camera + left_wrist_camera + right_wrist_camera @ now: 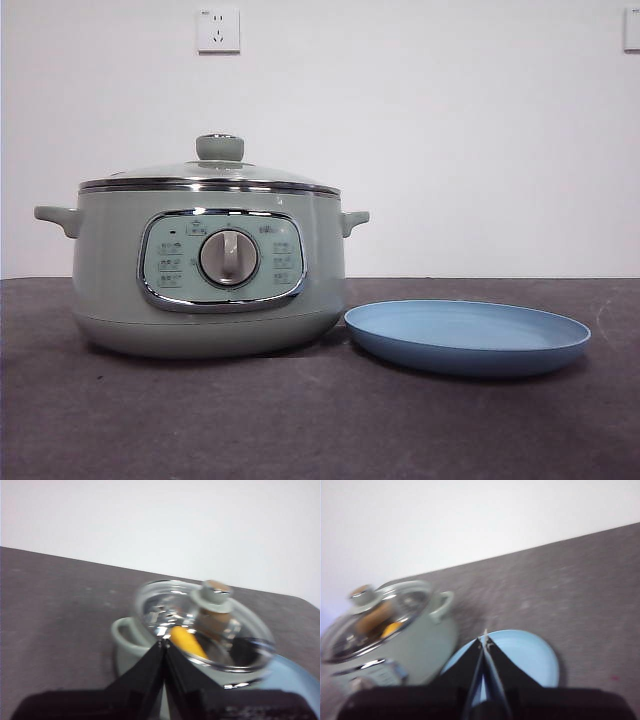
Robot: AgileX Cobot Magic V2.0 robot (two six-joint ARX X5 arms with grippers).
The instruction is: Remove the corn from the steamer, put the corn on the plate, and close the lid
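The sage-green steamer (210, 270) stands on the table at the left, with the glass lid (215, 172) closed on it. The corn (187, 641) lies inside the steamer and shows yellow through the glass in the left wrist view; the right wrist view also shows it (391, 628). The light-blue plate (467, 336) lies empty to the right of the steamer. My left gripper (164, 641) is shut and empty, above and short of the steamer. My right gripper (484, 637) is shut and empty, higher than and short of the plate (530, 655). Neither gripper shows in the front view.
A dark grey table (300, 420) runs to a white wall with a socket (218, 30). Bare table lies in front of the steamer and plate.
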